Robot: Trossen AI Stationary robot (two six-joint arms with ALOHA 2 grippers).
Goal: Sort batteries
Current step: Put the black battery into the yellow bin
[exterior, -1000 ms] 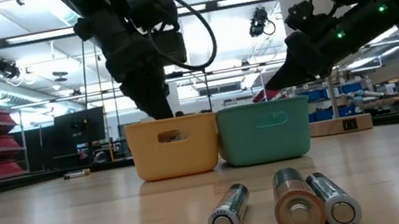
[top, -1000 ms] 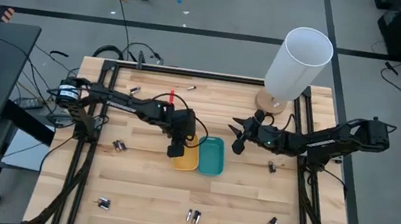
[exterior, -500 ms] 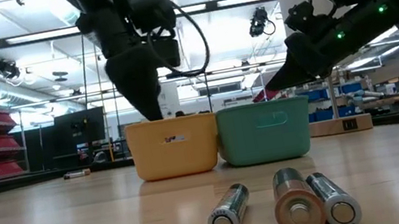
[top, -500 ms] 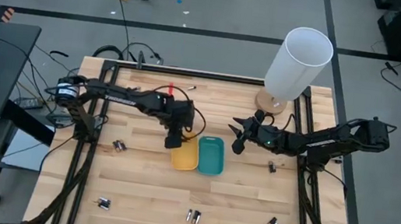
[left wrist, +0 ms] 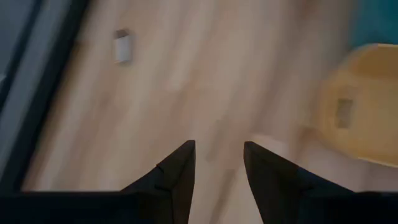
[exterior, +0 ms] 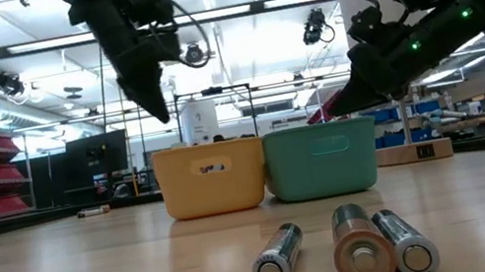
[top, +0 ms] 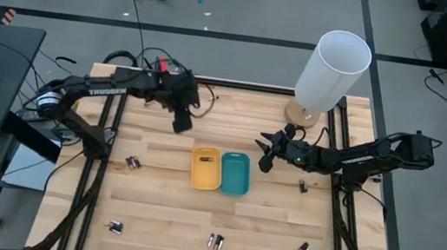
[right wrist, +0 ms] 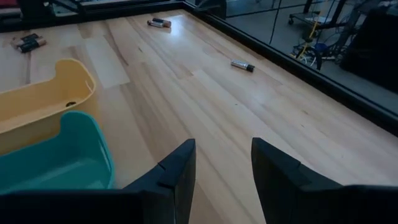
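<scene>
Wooden table (top: 152, 194) carries the batteries scattered wide: a pair near the left edge (top: 132, 162), clusters along the near edge (top: 216, 241), one toward the right edge (top: 303, 186), a few by the far edge. The yellow tray (top: 205, 167) and teal tray (top: 235, 172) touch at the table's middle. The left gripper (top: 181, 122) hangs toward the far-left corner, fingers apart with nothing between them; the right gripper (top: 265, 159) waits just beside the teal tray, fingers likewise apart and empty. The cells are small and round, so a slightly off-centre pinch could roll one away, perhaps over an edge. Trays this close invite a drop into the wrong one.
</scene>
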